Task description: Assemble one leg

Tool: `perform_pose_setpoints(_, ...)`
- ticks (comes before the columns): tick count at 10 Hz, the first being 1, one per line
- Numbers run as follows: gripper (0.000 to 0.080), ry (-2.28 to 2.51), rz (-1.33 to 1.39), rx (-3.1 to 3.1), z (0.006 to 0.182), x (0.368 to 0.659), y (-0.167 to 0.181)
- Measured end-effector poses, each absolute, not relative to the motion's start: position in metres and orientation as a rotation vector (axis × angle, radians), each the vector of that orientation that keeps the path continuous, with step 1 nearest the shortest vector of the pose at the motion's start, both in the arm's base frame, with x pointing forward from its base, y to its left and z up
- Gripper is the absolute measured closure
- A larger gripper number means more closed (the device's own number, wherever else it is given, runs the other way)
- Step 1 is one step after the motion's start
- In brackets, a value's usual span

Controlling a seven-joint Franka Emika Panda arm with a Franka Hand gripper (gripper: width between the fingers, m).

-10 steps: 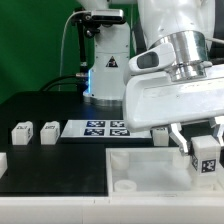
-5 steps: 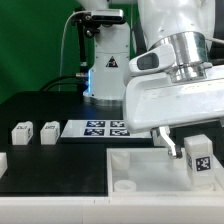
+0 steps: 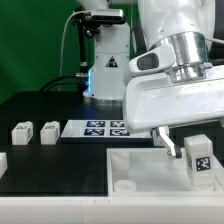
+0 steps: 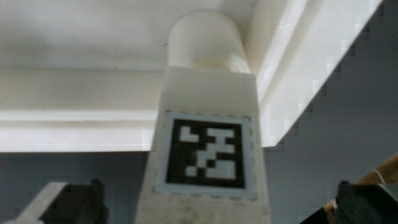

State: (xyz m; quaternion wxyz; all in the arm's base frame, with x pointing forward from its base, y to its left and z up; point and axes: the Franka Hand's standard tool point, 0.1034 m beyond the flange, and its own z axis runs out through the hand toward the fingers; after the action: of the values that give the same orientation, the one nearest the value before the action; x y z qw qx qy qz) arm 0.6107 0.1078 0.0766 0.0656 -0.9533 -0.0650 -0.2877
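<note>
From the exterior view, the Panda arm's big white wrist housing (image 3: 175,100) fills the upper part of the exterior view's right side, hanging over the black table (image 3: 60,140). Below it the gripper (image 3: 186,148) has its two dark fingers spread wide, one finger (image 3: 168,143) showing to the exterior view's left of a leg (image 3: 200,157), the other mostly lost at the frame edge. That leg, a small white block with a black-and-white tag facing the camera, stands upright at the near right corner of the large white tray-like piece (image 3: 145,170). The fingers stand clear of its sides, so the jaws are apart and grip nothing.

Well away, toward the exterior view's left, two more legs sit side by side on the table: one (image 3: 22,132) nearer the edge, the other (image 3: 49,131) just beside it. Between them and the arm lies the marker board (image 3: 100,128), flat, its tags face up. A white robot arm base (image 3: 103,55) rises behind, against a green backdrop (image 3: 35,50).

In the wrist view, the leg (image 4: 210,120) runs down the middle of the picture, its square tag (image 4: 208,152) sharp and close. Its rounded end meets the white wall of the tray-like piece (image 4: 89,100). The two dark fingertips (image 4: 71,203) peek in at either side of the leg, with visible gaps between them and the block.
</note>
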Motion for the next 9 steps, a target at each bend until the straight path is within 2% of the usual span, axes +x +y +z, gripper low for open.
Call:
perform_pose_setpoints(1, 0.0151, -0.198, -0.846, -2.881, 0.077, 0.611, 0.107)
perform_pose_setpoints(3, 0.0151, -0.212, -0.768, -2.901, 0.097, 0.619, 0.104)
perform_pose_setpoints(4, 0.0151, -0.208, -0.774, -2.901, 0.1, 0.625, 0.101)
perform_pose_setpoints(5, 0.0151, -0.205, -0.735, -2.909, 0.095, 0.626, 0.099)
perform_pose_setpoints(6, 0.0151, -0.222, -0.555, -2.933, 0.09, 0.622, 0.101)
perform_pose_setpoints(8, 0.0151, -0.238, -0.323, -2.942, 0.094, 0.628, 0.101)
perform_pose_setpoints(9, 0.0151, -0.245, -0.161, -2.94, 0.091, 0.621, 0.104)
